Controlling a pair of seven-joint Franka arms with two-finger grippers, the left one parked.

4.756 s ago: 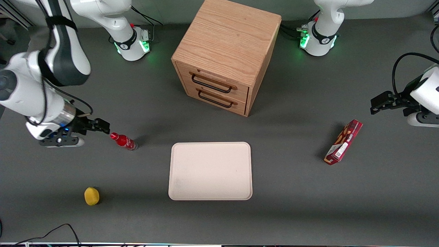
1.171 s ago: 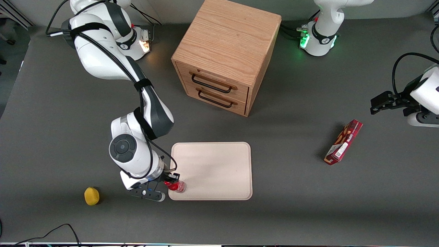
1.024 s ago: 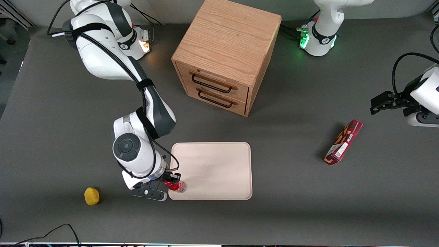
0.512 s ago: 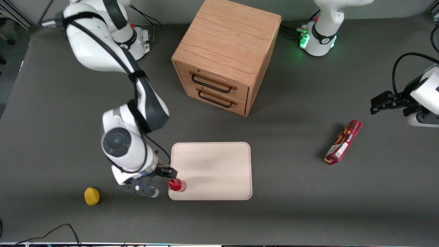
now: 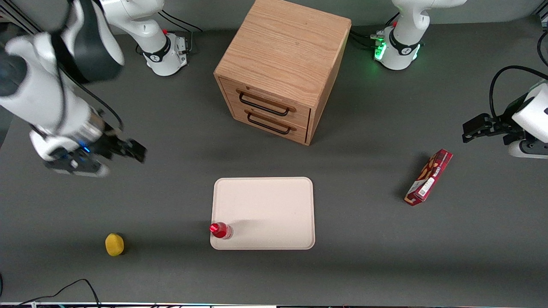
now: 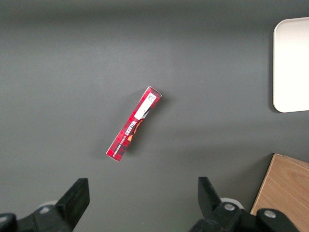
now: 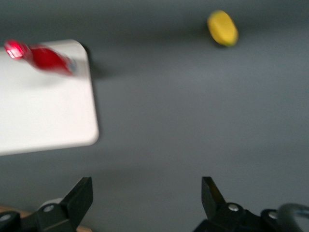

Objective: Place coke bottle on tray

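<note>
The coke bottle (image 5: 221, 230), small and red with a red cap, stands upright on the cream-white tray (image 5: 265, 214), in the tray's corner nearest the front camera on the working arm's side. The right wrist view shows the bottle (image 7: 46, 58) on the tray (image 7: 43, 111) too. My gripper (image 5: 133, 150) is open and empty, high above the bare table toward the working arm's end, well away from the tray and farther from the front camera than the bottle. In the right wrist view the gripper (image 7: 147, 195) has its jaws wide apart over grey table.
A wooden drawer cabinet (image 5: 280, 68) stands farther from the front camera than the tray. A yellow lemon (image 5: 114, 244) lies near the front edge toward the working arm's end and shows in the right wrist view (image 7: 222, 28). A long red snack box (image 5: 428, 177) lies toward the parked arm's end.
My gripper let go of the bottle on the tray, then rose and pulled away toward the working arm's end of the table. The bottle stays upright on the tray.
</note>
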